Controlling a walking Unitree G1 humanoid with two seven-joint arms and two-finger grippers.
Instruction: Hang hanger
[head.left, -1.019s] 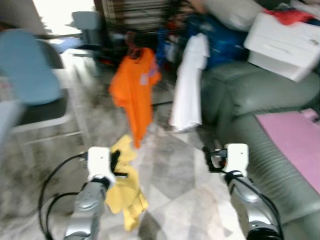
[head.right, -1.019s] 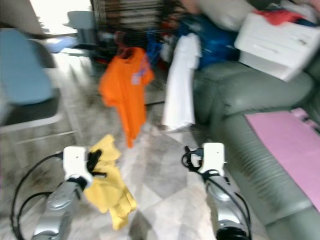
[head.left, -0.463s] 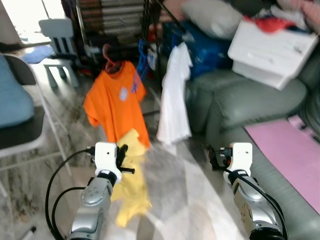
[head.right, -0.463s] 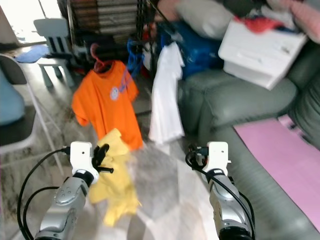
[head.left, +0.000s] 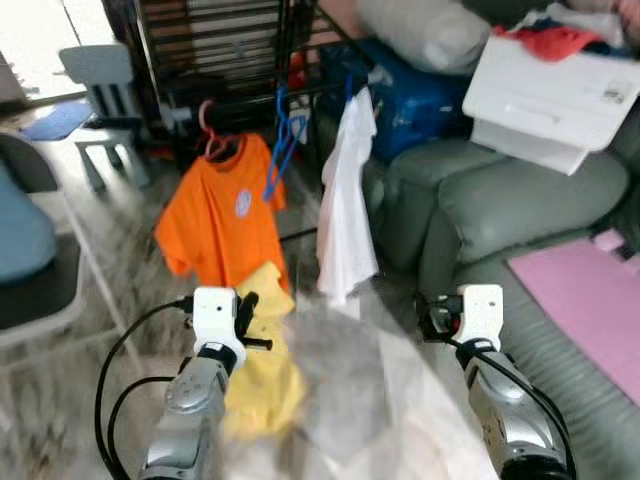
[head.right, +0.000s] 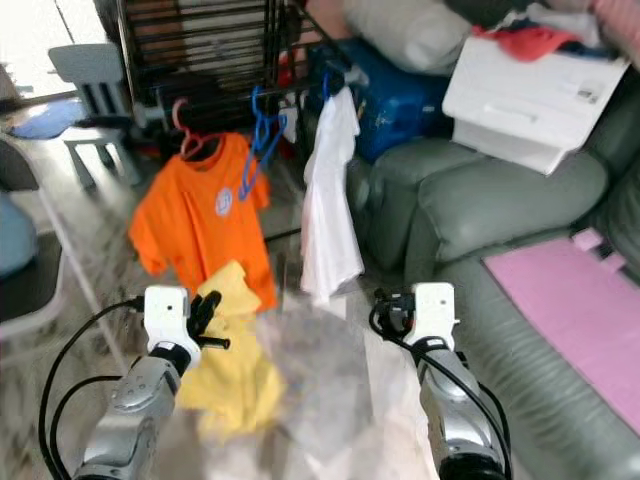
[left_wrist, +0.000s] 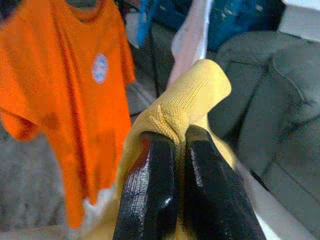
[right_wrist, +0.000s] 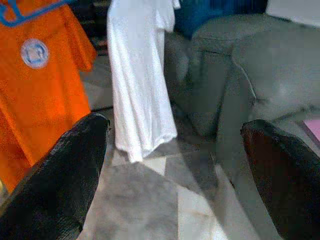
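Left gripper (left_wrist: 175, 145): my two black fingers are pressed together on a fold of the yellow garment (head.left: 262, 362), which hangs down from them over the floor; I cannot make out a hanger inside the cloth.
Right gripper (right_wrist: 175, 165): my fingers (right_wrist: 60, 175) stand wide apart with nothing between them, held out in front of me over the floor.
Drying rack (head.left: 215, 50): dark metal frame straight ahead, its front rail (head.left: 270, 95) running toward the sofa.
Orange T-shirt (head.left: 218, 222): hangs on a pink hanger (head.left: 207, 132) at the rail's left part; its lower hem is just behind the top of my yellow garment.
Blue hangers (head.left: 284, 140): hooked on the rail between the orange shirt and the white one, carrying no clothes.
White shirt (head.left: 346, 215): hangs at the rail's right end, close beside the sofa's arm.
Sofa (head.left: 500, 200): grey-green, along my right; a pink mat (head.left: 585, 300) lies on its seat and a white box (head.left: 555, 95) sits on its back cushions.
Floor (head.left: 340, 390): grey marble tile, open between my two arms up to the hems of the hanging shirts.
Left side: a folding chair (head.left: 40, 300) with a dark seat stands near my left arm, and a small pale child's chair (head.left: 100, 105) stands farther back by the rack.
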